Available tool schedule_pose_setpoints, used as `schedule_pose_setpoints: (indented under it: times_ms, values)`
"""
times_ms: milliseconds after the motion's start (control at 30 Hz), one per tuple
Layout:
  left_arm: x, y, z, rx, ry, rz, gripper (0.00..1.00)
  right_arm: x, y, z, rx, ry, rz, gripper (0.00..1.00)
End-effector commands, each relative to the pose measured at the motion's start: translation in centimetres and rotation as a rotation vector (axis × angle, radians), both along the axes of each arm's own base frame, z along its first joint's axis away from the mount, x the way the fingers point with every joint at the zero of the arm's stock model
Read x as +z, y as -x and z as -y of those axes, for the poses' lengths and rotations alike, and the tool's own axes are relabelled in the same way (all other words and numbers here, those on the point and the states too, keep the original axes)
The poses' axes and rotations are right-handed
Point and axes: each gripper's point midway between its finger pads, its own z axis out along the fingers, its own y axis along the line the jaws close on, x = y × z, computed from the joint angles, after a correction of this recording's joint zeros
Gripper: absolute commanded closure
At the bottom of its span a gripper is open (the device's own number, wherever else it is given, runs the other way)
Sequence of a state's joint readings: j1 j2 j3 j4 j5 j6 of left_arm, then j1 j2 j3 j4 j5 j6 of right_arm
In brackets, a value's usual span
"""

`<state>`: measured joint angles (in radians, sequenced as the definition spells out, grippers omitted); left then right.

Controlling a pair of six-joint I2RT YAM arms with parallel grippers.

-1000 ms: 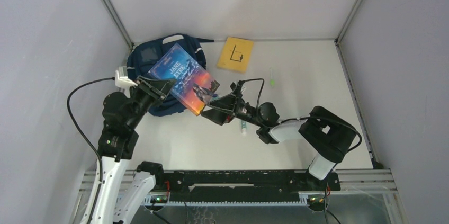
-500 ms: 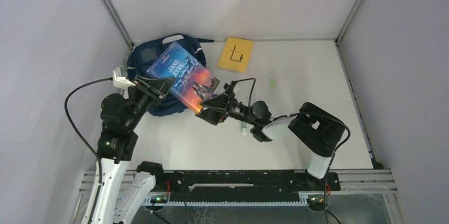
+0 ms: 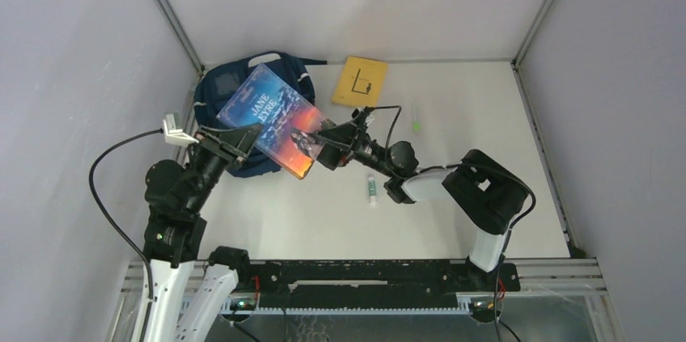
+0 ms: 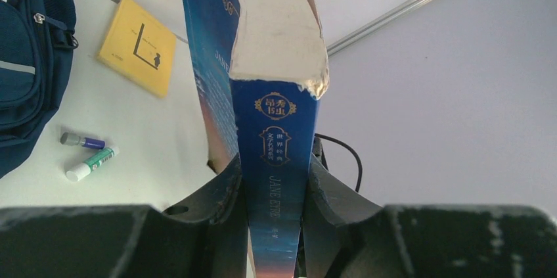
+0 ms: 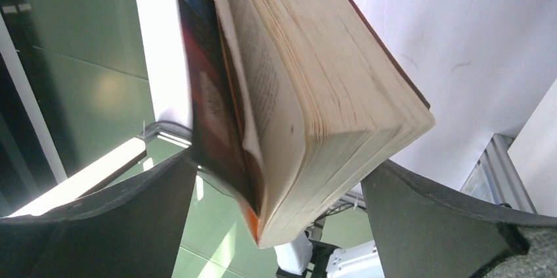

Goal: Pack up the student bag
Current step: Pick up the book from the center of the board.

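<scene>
The student bag (image 3: 212, 93), a navy-blue backpack, lies at the far left of the table; its side also shows in the left wrist view (image 4: 26, 61). My left gripper (image 3: 245, 138) is shut on the spine of a blue "Jane Eyre" book (image 3: 271, 116) and holds it up in the air in front of the bag. In the left wrist view the spine (image 4: 276, 127) sits clamped in my left gripper (image 4: 272, 166). My right gripper (image 3: 323, 146) is open at the book's lower right corner. Its jaws (image 5: 279, 160) stand wide on either side of the page block (image 5: 309, 94).
A yellow booklet (image 3: 360, 82) lies at the back of the table, right of the bag. A green-and-white glue stick (image 3: 371, 191) lies mid-table, and a green pen (image 3: 416, 122) lies farther right. A small purple-capped tube (image 4: 82, 140) lies by the glue stick (image 4: 90, 163).
My right gripper has risen toward the book's lower right corner, uncovering the glue stick. My left arm has drawn back to the left, and the book has shifted slightly up and left.
</scene>
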<state>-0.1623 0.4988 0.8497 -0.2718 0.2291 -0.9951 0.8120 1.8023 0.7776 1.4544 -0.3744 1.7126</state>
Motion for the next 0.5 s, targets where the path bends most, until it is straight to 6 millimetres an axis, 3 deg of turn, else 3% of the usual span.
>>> schedule_pose_setpoints:
  times_ms: [0, 300, 467]
  values:
    - [4.1, 1.4, 0.3, -0.033, 0.048, 0.166, 1.00, 3.9, -0.4, 2.2, -0.059, -0.098, 0.070, 0.00]
    - [0.3, 0.6, 1.1, -0.073, -0.016, 0.038, 1.00, 4.8, -0.6, 2.9, -0.105, -0.083, 0.156, 0.01]
    - [-1.1, 0.2, 1.2, -0.076, -0.010, 0.000, 1.00, 4.3, -0.7, 2.5, -0.120, -0.059, 0.166, 0.16]
